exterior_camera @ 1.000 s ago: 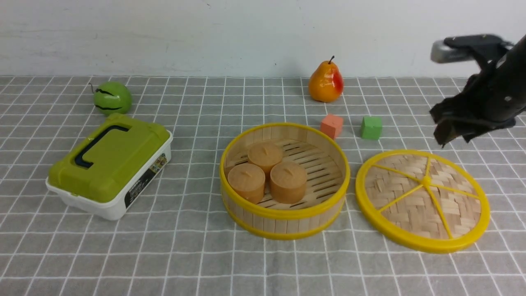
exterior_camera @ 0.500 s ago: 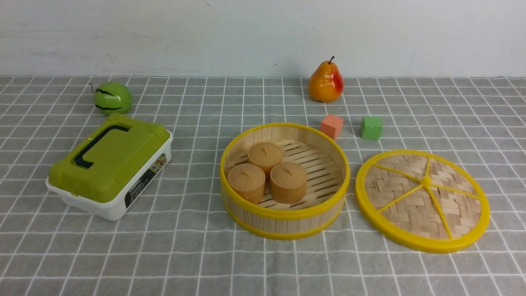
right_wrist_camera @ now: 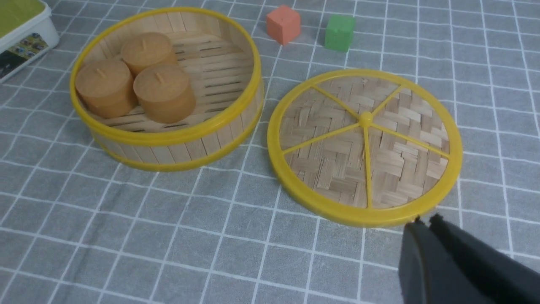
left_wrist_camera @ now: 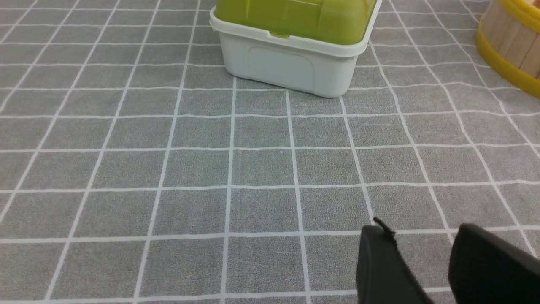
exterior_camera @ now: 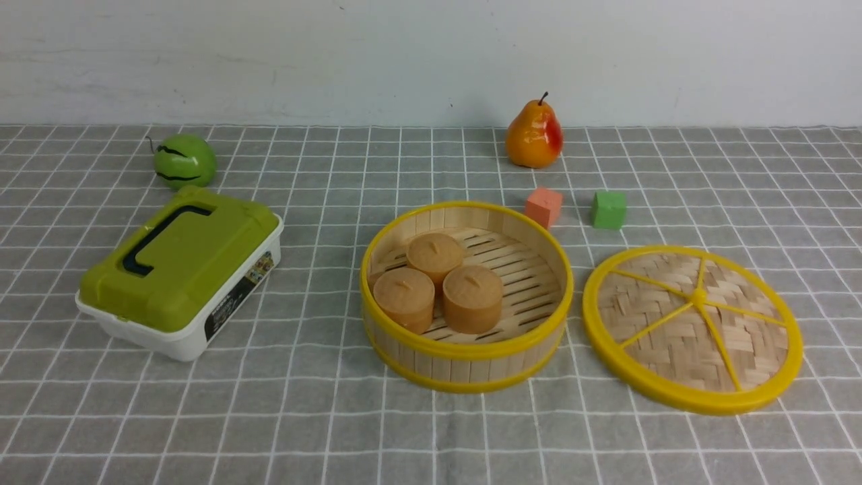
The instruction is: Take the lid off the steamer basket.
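My right claw [right_wrist_camera: 426, 223] is closed on itself with nothing in it, just short of the lid [right_wrist_camera: 320, 177], which lies flat on the gridded surface [exterior_camera: 431, 438], touched by neither claw. My left claw [left_wrist_camera: 415, 240] holds nothing, its fingertips a little apart, well away from the lid. To the lid's left sits the steamer basket [exterior_camera: 465, 348], uncovered, three brown buns [exterior_camera: 473, 300] inside. Farther left is the green-topped box [exterior_camera: 182, 269]. Beyond the basket and lid stand a coral block [exterior_camera: 543, 207] and a green block [exterior_camera: 609, 209]; farthest, the pear [exterior_camera: 534, 135].
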